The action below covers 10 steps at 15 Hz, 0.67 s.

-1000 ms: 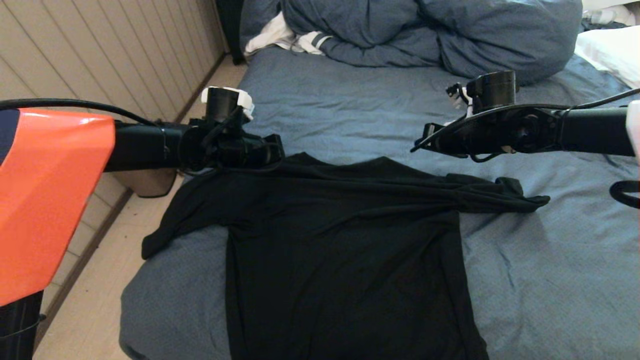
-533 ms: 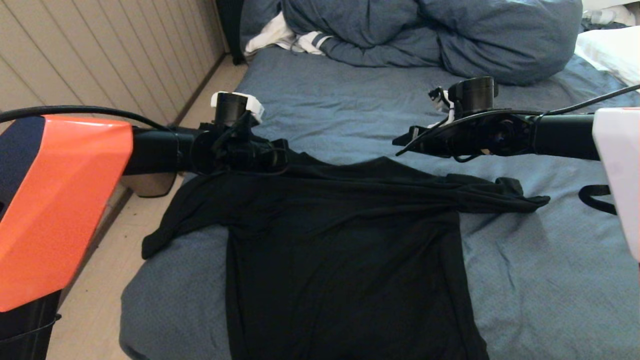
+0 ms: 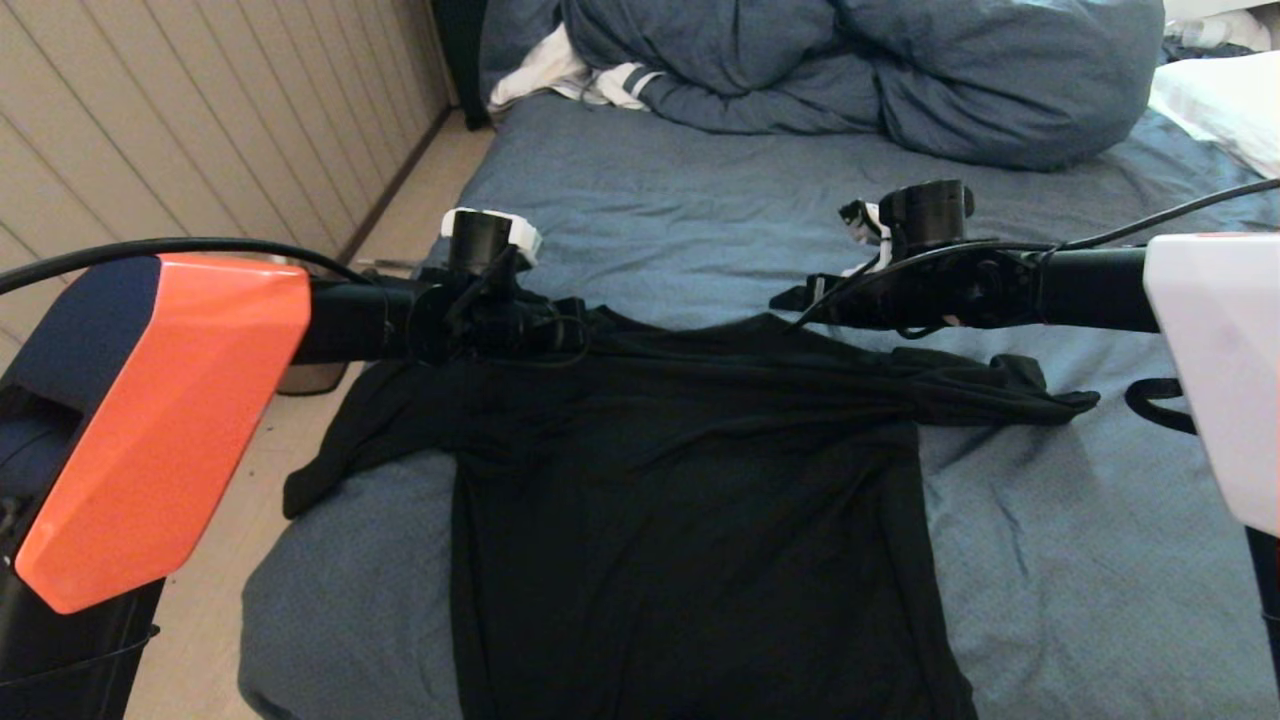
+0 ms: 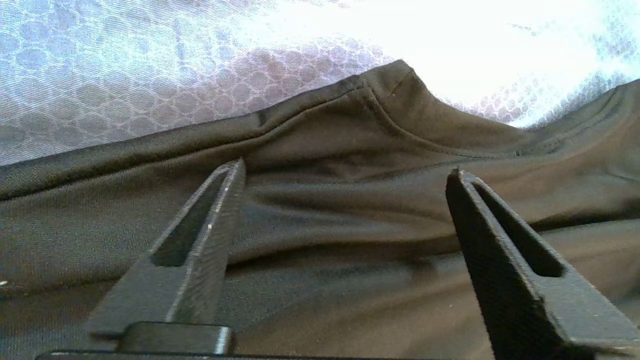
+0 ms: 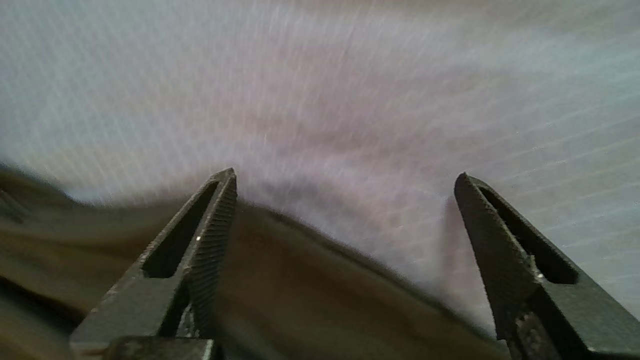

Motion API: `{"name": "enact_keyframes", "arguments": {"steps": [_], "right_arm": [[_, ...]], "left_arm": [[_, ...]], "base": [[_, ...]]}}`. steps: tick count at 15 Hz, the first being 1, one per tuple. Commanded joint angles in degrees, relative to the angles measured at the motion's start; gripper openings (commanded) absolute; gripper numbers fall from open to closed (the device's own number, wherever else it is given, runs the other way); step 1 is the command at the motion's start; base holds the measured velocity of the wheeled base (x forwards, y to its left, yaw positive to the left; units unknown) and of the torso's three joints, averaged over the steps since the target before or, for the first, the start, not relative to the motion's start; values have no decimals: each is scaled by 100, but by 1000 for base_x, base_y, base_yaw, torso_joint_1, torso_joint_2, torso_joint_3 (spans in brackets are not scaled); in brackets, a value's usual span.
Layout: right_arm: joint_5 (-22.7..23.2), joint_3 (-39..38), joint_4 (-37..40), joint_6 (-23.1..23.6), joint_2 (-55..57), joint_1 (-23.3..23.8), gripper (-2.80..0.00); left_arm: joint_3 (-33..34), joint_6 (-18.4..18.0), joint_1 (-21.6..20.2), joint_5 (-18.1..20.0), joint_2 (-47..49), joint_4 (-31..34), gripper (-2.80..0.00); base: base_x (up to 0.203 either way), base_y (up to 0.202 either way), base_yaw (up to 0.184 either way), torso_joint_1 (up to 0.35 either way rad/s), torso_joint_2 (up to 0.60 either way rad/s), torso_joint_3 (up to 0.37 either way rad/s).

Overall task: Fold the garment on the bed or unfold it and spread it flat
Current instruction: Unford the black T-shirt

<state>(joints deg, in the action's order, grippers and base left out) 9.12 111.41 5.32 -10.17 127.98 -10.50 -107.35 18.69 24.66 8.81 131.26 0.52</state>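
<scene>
Head view: the black T-shirt (image 3: 690, 500) lies plain side up on the bed (image 3: 1050, 560), close to the bed's left edge. Its long axis runs from the near edge of the bed, where the hem passes out of view, toward the far end, where the collar and shoulders lie. The left sleeve (image 3: 345, 440) drapes over the left edge of the bed toward the floor (image 3: 210, 610); the right sleeve (image 3: 1010, 395) is bunched into a narrow roll pointing toward the right edge. The shoulder line is rumpled, the body below it fairly smooth. Bare sheet stretches wide to the right of the shirt and beyond the collar up to the blue duvet (image 3: 860, 70) heaped at the far end, with a white striped cloth (image 3: 590, 80) at the duvet's left and a white pillow (image 3: 1220, 105) at the far right corner. On the left there is little room: the panelled wall (image 3: 200, 120) stands just across a strip of floor. The left gripper (image 3: 575, 325) hovers at the shirt's left shoulder, the right gripper (image 3: 795, 300) at the right shoulder by the collar.

Left wrist view: the left gripper's (image 4: 345, 172) fingers (image 4: 220, 215) are spread wide, holding nothing, above the shirt's folded shoulder cloth and collar seam.

Right wrist view: blurred; the right gripper (image 5: 345, 175) is likewise spread wide and empty, over the shirt's edge and bare sheet.
</scene>
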Motion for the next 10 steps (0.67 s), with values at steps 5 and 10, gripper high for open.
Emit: {"name": "enact_keyframes", "arguments": {"steps": [5, 10], "right_arm": [[20, 10, 5, 16, -100, -84, 0], [11, -152, 56, 6, -234, -223, 0]], "left_arm": [[116, 25, -36, -20, -210, -8, 0], [260, -396, -76, -91, -379, -13, 0]], "base": [[0, 0, 0, 0, 0, 0], [0, 0, 0, 0, 0, 0]]}}
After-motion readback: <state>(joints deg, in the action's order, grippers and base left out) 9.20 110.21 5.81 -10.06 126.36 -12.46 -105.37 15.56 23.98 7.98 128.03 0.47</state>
